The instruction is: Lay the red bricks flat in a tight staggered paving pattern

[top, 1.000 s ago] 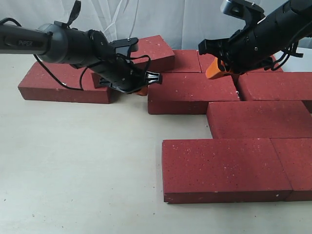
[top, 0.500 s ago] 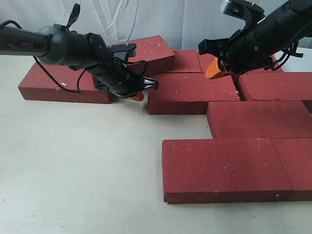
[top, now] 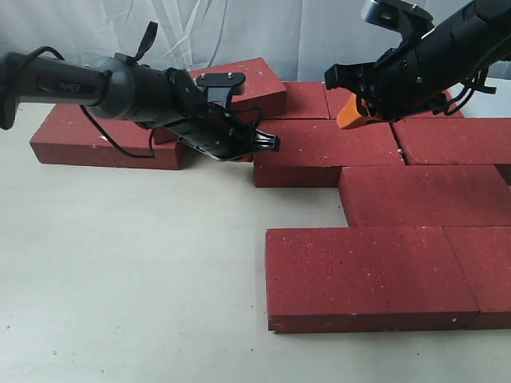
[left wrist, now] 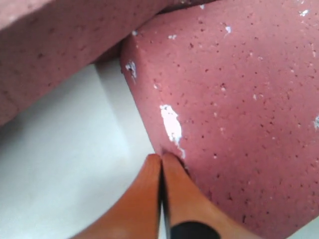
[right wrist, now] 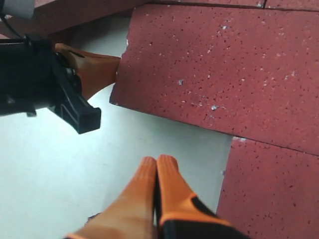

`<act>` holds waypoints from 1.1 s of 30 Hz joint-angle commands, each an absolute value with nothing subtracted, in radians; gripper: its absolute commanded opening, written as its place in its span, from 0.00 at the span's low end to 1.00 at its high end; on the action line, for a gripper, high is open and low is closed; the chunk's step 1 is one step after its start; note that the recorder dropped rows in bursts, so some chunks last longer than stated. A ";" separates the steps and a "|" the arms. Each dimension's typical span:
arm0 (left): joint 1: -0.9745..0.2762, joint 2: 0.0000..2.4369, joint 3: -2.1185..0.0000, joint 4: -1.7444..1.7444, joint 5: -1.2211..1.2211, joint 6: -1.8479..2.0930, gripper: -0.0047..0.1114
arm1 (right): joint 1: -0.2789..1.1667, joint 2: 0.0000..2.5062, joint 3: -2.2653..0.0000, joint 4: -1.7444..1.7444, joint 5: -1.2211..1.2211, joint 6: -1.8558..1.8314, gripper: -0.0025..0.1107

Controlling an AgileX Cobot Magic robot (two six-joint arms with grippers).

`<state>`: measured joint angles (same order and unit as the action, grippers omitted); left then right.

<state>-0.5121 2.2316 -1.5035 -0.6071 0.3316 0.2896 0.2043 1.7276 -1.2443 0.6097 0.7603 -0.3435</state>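
Exterior view shows a wide pale table (top: 120, 279) with dark, rough, flat red bricks (top: 367, 275) lying on it. Most of the red bricks sit close together in stepped rows on the right side. One long brick (top: 104, 136) lies apart at the back left. One tipped brick (top: 251, 80) sits tilted behind the left arm. The left pincer (left wrist: 160, 158) has orange fingers, and they are squeezed all the way shut. It holds nothing, and its tips touch the end corner of the middle brick (top: 327, 148). The right pincer (right wrist: 157, 160) is shut tight too. It holds nothing and hangs over the bare gap beside that same brick.
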 commanded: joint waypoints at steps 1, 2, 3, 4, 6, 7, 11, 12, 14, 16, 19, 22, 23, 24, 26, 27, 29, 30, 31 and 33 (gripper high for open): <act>-0.532 2.251 -1.506 -0.634 0.324 0.296 0.04 | 0.200 1.720 -1.241 0.611 0.752 -0.350 0.01; -0.532 2.251 -1.506 -0.662 0.321 0.296 0.04 | 0.200 1.720 -1.241 0.611 0.752 -0.350 0.01; -0.532 2.251 -1.506 -0.675 0.321 0.296 0.04 | 0.200 1.720 -1.241 0.611 0.752 -0.350 0.01; -0.532 2.251 -1.506 -0.700 0.321 0.323 0.04 | 0.200 1.720 -1.241 0.611 0.752 -0.350 0.01; -0.533 2.251 -1.506 -0.739 0.321 0.361 0.04 | 0.200 1.720 -1.241 0.611 0.752 -0.350 0.01; -0.534 2.251 -1.506 -0.770 0.321 0.387 0.04 | 0.200 1.720 -1.241 0.611 0.752 -0.350 0.01; -0.560 2.251 -1.506 -0.902 0.311 0.540 0.04 | 0.200 1.720 -1.241 0.611 0.752 -0.350 0.01; -0.561 2.251 -1.506 -0.902 0.311 0.551 0.04 | 0.200 1.720 -1.241 0.611 0.752 -0.350 0.01; -0.561 2.251 -1.506 -0.897 0.311 0.559 0.04 | 0.200 1.720 -1.241 0.611 0.752 -0.350 0.01; -0.551 2.251 -1.506 -0.897 0.318 0.559 0.04 | 0.200 1.720 -1.241 0.611 0.752 -0.350 0.01; -0.539 2.249 -1.506 -0.899 0.342 0.557 0.04 | 0.200 1.720 -1.241 0.611 0.761 -0.350 0.01; -0.524 2.243 -1.506 -0.891 0.367 0.557 0.04 | 0.200 1.720 -1.241 0.611 0.766 -0.350 0.01; -0.518 2.238 -1.506 -0.880 0.375 0.557 0.04 | 0.200 1.720 -1.241 0.611 0.769 -0.350 0.01; -0.510 2.232 -1.506 -0.875 0.388 0.557 0.04 | 0.200 1.720 -1.241 0.611 0.769 -0.350 0.01; -0.493 2.219 -1.506 -0.866 0.417 0.557 0.04 | 0.200 1.720 -1.241 0.611 0.769 -0.350 0.01; -0.485 2.211 -1.506 -0.861 0.429 0.557 0.04 | 0.200 1.720 -1.241 0.611 0.771 -0.350 0.01; -0.466 2.201 -1.506 -0.860 0.465 0.557 0.04 | 0.200 1.720 -1.241 0.611 0.775 -0.350 0.01; -0.456 2.197 -1.506 -0.845 0.481 0.552 0.04 | 0.200 1.720 -1.241 0.611 0.780 -0.350 0.01; -0.450 2.190 -1.506 -0.835 0.495 0.550 0.04 | 0.200 1.720 -1.241 0.611 0.780 -0.350 0.01; -0.428 2.178 -1.506 -0.787 0.541 0.550 0.04 | 0.200 1.720 -1.241 0.611 0.783 -0.350 0.01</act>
